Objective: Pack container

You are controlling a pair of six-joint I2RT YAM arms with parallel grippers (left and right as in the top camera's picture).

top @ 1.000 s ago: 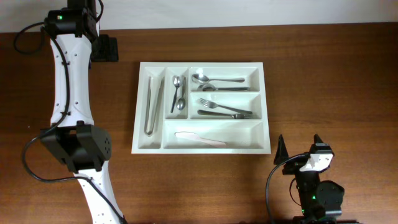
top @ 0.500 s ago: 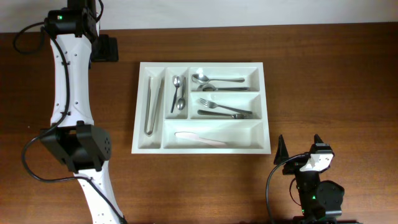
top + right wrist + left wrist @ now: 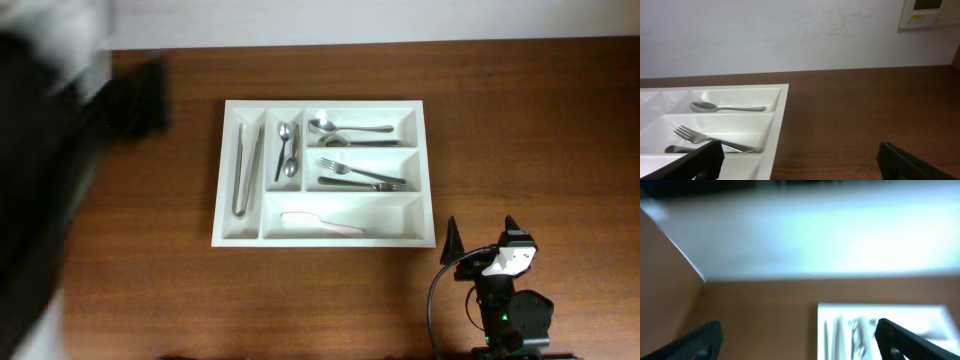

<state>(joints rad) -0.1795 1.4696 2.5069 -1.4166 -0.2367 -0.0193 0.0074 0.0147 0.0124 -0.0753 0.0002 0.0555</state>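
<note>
The container (image 3: 320, 103) is a white cutlery tray in the middle of the brown table. It holds tongs (image 3: 245, 170), small spoons (image 3: 287, 150), larger spoons (image 3: 350, 128), forks (image 3: 360, 177) and a white knife (image 3: 322, 222). My right gripper (image 3: 481, 235) is open and empty, just off the tray's near right corner. The right wrist view shows its fingers (image 3: 800, 165) spread, with the tray's rim (image 3: 782, 115) to the left. My left arm is a motion blur at the far left. The left wrist view shows its gripper (image 3: 797, 340) open and empty, with the blurred tray (image 3: 821, 330) to the right.
A white wall runs behind the table's far edge (image 3: 865, 68), with a wall panel (image 3: 927, 12) at the upper right. Bare wood lies right of the tray (image 3: 530, 150) and along the front.
My left arm, still and sharp at the far left before, is now a fast-moving blur. The right arm and the tray's contents have not moved.
</note>
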